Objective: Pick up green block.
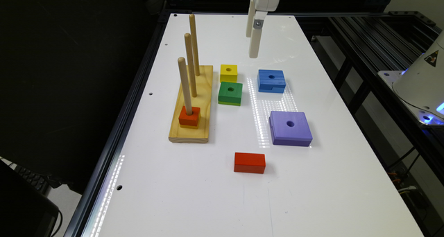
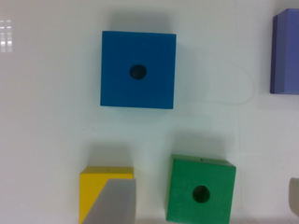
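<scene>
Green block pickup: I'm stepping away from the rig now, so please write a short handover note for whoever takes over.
Gripper: open and empty, raised above the table, nearer the blue block than the target.
Green block: flat on the table, untouched, between the peg board and the blue block, with the yellow block close beside it.
Done: nothing grasped.
Left: centre over the green block, descend, close, lift. Mind the yellow block on the way down.
</scene>
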`<state>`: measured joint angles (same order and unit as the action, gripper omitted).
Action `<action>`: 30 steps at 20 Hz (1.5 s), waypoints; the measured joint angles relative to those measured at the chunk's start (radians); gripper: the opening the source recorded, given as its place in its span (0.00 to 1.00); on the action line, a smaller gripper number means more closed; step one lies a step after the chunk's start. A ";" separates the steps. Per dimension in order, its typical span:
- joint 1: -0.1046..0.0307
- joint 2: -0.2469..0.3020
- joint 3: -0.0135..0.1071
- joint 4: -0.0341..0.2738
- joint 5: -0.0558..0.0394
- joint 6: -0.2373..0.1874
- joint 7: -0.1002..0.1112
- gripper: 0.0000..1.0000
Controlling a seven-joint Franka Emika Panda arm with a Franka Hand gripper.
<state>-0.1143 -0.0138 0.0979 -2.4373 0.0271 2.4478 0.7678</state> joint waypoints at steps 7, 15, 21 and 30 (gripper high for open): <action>0.000 0.051 0.000 0.001 -0.0013 0.047 0.000 1.00; 0.000 0.051 0.003 0.010 -0.0014 0.047 0.000 1.00; 0.000 0.058 0.006 0.022 -0.0014 0.047 0.000 1.00; 0.000 0.090 0.006 0.030 -0.0015 0.061 0.000 1.00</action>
<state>-0.1142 0.0763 0.1041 -2.4075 0.0257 2.5086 0.7675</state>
